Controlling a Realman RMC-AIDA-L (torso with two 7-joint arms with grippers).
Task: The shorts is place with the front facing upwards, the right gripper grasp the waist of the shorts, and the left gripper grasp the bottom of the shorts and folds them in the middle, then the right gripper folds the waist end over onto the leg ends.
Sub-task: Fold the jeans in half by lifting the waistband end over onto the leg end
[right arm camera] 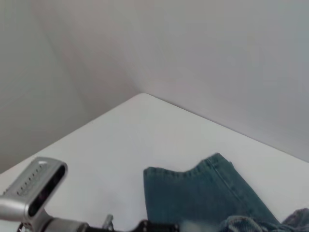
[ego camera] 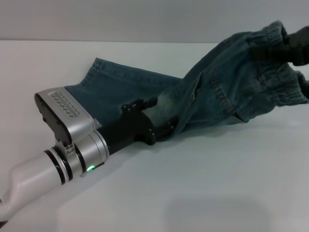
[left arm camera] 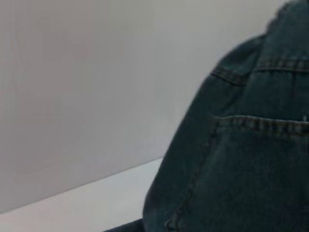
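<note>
While the denim shorts (ego camera: 212,92) are lifted off the bench (ego camera: 203,183) at 2 o'clock, waist clamped in the right end effector (ego camera: 289,48) and leg fabric against the open left end effector (ego camera: 166,126), the lengthwise fold is judged underway, the waist-over-leg-ends (ego camera: 91,72) fold remaining.

The head camera looks forward and down over the white table (ego camera: 203,188), the denim shorts (ego camera: 227,87) toward one o'clock. The left wrist camera sits tight against the denim (left arm camera: 241,164), facing the wall. The right wrist camera looks down from higher, sharing the shorts (right arm camera: 203,193).
</note>
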